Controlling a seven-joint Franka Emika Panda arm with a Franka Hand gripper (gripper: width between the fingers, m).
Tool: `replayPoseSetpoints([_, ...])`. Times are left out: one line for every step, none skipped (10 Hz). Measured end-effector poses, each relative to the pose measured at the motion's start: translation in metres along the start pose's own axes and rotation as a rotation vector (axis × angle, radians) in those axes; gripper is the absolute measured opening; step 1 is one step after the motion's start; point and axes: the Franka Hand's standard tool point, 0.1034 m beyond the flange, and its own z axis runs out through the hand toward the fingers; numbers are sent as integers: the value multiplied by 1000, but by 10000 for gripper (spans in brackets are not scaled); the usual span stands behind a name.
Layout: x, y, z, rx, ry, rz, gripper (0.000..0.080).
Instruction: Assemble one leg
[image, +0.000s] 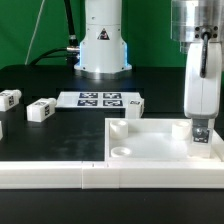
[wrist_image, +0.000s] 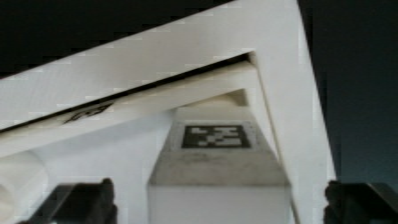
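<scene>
A small white leg (image: 201, 137) with a black-and-white tag stands upright at the near corner of the big white panel (image: 155, 142), on the exterior view's right. My gripper (image: 201, 128) hangs straight over it with its fingers down both sides. In the wrist view the leg (wrist_image: 217, 150) sits between the two dark fingertips (wrist_image: 82, 203), with a gap showing on each side. The gripper (wrist_image: 217, 206) is open around the leg. The leg's foot and the socket under it are hidden.
Two loose legs (image: 10, 98) (image: 41, 110) lie on the black table at the exterior view's left. A round white socket is at the panel's far corner. The marker board (image: 100, 99) lies before the robot base. A long white rail (image: 60, 175) runs along the front.
</scene>
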Motion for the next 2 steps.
replayPoseSetpoints([0,0,0,0,0,-1,637])
replayPoseSetpoints([0,0,0,0,0,-1,646])
